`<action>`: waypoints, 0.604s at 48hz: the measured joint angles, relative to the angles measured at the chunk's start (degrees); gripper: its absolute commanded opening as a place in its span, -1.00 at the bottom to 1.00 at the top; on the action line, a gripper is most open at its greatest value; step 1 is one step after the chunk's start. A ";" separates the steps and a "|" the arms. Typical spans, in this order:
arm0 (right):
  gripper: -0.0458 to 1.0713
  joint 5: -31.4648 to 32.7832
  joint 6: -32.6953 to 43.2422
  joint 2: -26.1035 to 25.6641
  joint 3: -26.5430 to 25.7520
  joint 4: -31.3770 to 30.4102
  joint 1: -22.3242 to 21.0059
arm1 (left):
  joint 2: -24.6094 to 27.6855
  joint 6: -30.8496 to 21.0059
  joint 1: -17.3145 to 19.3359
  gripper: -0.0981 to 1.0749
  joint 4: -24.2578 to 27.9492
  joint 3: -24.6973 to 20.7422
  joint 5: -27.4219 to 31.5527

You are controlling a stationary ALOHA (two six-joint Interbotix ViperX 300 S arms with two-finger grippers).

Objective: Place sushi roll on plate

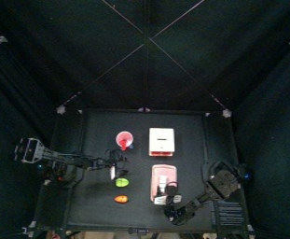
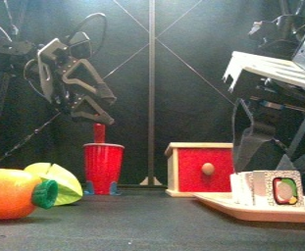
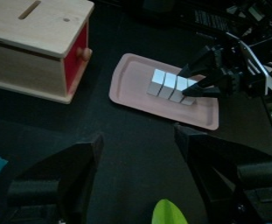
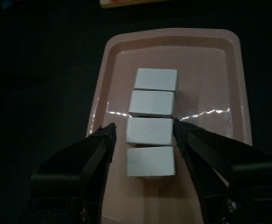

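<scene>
The pink plate [image 4: 226, 87] lies under my right gripper [image 4: 149, 150] and holds a row of several whitish sushi roll blocks. My right gripper is open, and its jaws stand on either side of the last two blocks, including the end sushi roll [image 4: 149, 163], without closing on them. In the top view the right gripper [image 1: 170, 192] hangs over the plate [image 1: 163, 170]. The front view shows the sushi roll [image 2: 284, 188] standing on the plate [image 2: 233, 205]. My left gripper [image 3: 144, 166] is open and empty, hovering left of the plate [image 3: 138, 74].
A white box with a red band [image 1: 161, 140] stands behind the plate, and a red cup [image 1: 123, 141] is to its left. A green piece [image 1: 119, 183] and an orange piece [image 1: 121, 198] lie left of the plate, below the left gripper [image 1: 112, 170].
</scene>
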 measured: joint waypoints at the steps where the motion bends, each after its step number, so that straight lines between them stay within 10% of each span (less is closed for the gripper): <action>1: 0.66 0.00 0.00 0.00 -0.09 0.09 0.00 | 0.00 0.00 0.00 0.83 0.00 0.00 0.00; 29: 0.66 12.22 -0.53 -1.23 -0.35 0.18 1.32 | 0.00 0.09 0.26 0.83 0.00 0.18 0.00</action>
